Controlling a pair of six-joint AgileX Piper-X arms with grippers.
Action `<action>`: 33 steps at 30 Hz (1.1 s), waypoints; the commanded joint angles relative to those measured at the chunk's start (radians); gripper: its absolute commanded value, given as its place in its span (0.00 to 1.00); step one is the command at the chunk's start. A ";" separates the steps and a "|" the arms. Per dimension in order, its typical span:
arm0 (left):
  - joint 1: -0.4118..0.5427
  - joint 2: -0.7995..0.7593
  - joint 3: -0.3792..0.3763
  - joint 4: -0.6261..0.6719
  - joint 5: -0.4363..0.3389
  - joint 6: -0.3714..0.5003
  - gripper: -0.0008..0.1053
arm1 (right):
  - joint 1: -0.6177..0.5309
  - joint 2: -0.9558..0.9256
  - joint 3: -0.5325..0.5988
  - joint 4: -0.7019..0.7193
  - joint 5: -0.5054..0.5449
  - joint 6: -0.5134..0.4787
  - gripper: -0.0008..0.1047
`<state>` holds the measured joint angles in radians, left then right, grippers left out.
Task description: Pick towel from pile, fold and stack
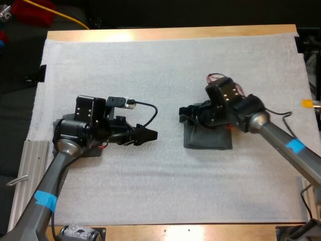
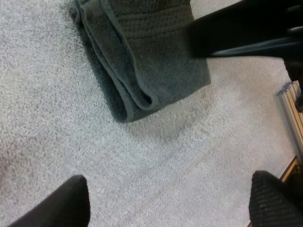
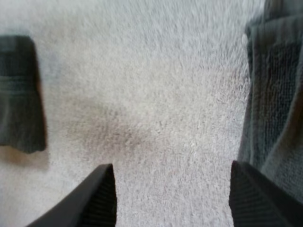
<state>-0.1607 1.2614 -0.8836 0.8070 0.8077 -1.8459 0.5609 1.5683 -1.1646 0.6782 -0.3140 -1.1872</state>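
Half towel [image 1: 208, 141], maybe, under right gripper [image 1: 183, 114]

Folded grey-green towel [image 1: 208, 139], flat, lay ahead of left gripper [image 1: 150, 135] jaws and just outside right gripper [image 1: 183, 115] jaws; second towel [image 3: 19, 94] lay farther ahead of the latter.

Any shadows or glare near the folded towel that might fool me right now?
High view: even light on the mat, glare along the table's far wooden edge. Left wrist view: a soft shadow on the mat beside the folded towel. Right wrist view: a dim shadow patch on the mat ahead of the open right gripper.
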 commanded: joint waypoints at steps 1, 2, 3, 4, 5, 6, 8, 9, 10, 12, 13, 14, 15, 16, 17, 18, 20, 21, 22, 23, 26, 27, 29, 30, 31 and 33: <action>0.001 -0.009 -0.007 -0.003 0.021 0.005 0.64 | 0.001 -0.041 -0.008 0.045 0.044 -0.029 0.50; 0.001 -0.009 -0.007 -0.003 0.021 0.005 0.64 | 0.001 -0.057 -0.008 0.065 0.061 -0.040 0.50; 0.001 -0.009 -0.007 -0.003 0.021 0.005 0.64 | 0.001 -0.081 -0.008 0.089 0.080 -0.061 0.50; 0.001 -0.009 -0.007 -0.003 0.021 0.005 0.64 | 0.001 -0.101 -0.008 0.104 0.091 -0.077 0.50; 0.001 -0.009 -0.007 -0.003 0.021 0.005 0.64 | 0.001 -0.119 -0.008 0.119 0.104 -0.086 0.50; 0.001 -0.009 -0.007 -0.003 0.021 0.005 0.64 | 0.001 -0.136 -0.008 0.135 0.117 -0.092 0.50; 0.001 -0.009 -0.007 -0.003 0.021 0.005 0.64 | 0.001 -0.176 -0.008 0.167 0.147 -0.109 0.50; 0.001 -0.009 -0.007 -0.003 0.021 0.005 0.64 | 0.001 -0.194 -0.008 0.178 0.159 -0.119 0.50; 0.001 -0.009 -0.007 -0.003 0.021 0.005 0.64 | 0.001 -0.211 -0.008 0.188 0.167 -0.124 0.50; 0.001 -0.009 -0.007 -0.003 0.021 0.005 0.64 | 0.001 -0.247 -0.008 0.208 0.179 -0.136 0.51; 0.001 -0.009 -0.007 -0.003 0.021 0.005 0.64 | 0.001 -0.263 -0.008 0.217 0.179 -0.146 0.51; 0.001 -0.009 -0.007 -0.003 0.021 0.005 0.64 | 0.001 -0.281 -0.008 0.227 0.179 -0.163 0.51; 0.001 -0.009 -0.007 -0.003 0.021 0.005 0.64 | 0.001 -0.293 -0.008 0.237 0.179 -0.178 0.51; 0.001 -0.009 -0.007 -0.003 0.021 0.005 0.64 | 0.001 -0.305 -0.008 0.248 0.179 -0.193 0.52; 0.001 -0.009 -0.007 -0.004 0.021 0.005 0.64 | 0.001 -0.321 -0.008 0.264 0.179 -0.212 0.55; 0.001 -0.009 -0.007 -0.006 0.021 0.005 0.65 | 0.001 -0.333 -0.008 0.274 0.179 -0.225 0.58; 0.001 -0.009 -0.007 -0.015 0.021 0.004 0.68 | 0.001 -0.355 -0.008 0.298 0.179 -0.247 0.68; 0.001 -0.009 -0.007 -0.024 0.021 -0.002 0.69 | 0.001 -0.366 -0.008 0.309 0.181 -0.253 0.72; 0.001 -0.009 -0.007 -0.033 0.021 -0.013 0.69 | 0.001 -0.374 -0.008 0.315 0.183 -0.254 0.74; 0.001 -0.009 -0.007 -0.046 0.021 -0.025 0.69 | 0.001 -0.380 -0.008 0.319 0.183 -0.254 0.75; -0.017 -0.009 -0.007 -0.102 0.021 -0.077 0.69 | 0.001 -0.392 -0.008 0.331 0.183 -0.256 0.75; -0.034 -0.009 -0.007 -0.128 0.018 -0.100 0.69 | 0.001 -0.394 -0.008 0.333 0.183 -0.256 0.75; -0.064 -0.009 -0.007 -0.161 -0.006 -0.130 0.69 | 0.001 -0.393 -0.008 0.338 0.183 -0.256 0.75; -0.089 -0.009 -0.007 -0.181 -0.038 -0.149 0.69 | 0.001 -0.393 -0.008 0.340 0.183 -0.256 0.75; -0.111 -0.009 -0.007 -0.194 -0.071 -0.161 0.69 | 0.001 -0.393 -0.008 0.343 0.183 -0.256 0.75; -0.151 -0.009 -0.007 -0.208 -0.159 -0.179 0.69 | 0.001 -0.393 -0.008 0.346 0.183 -0.256 0.75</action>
<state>-0.3034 1.2614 -0.8836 0.6121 0.6875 -2.0094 0.5609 1.1836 -1.1646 1.0171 -0.1369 -1.4292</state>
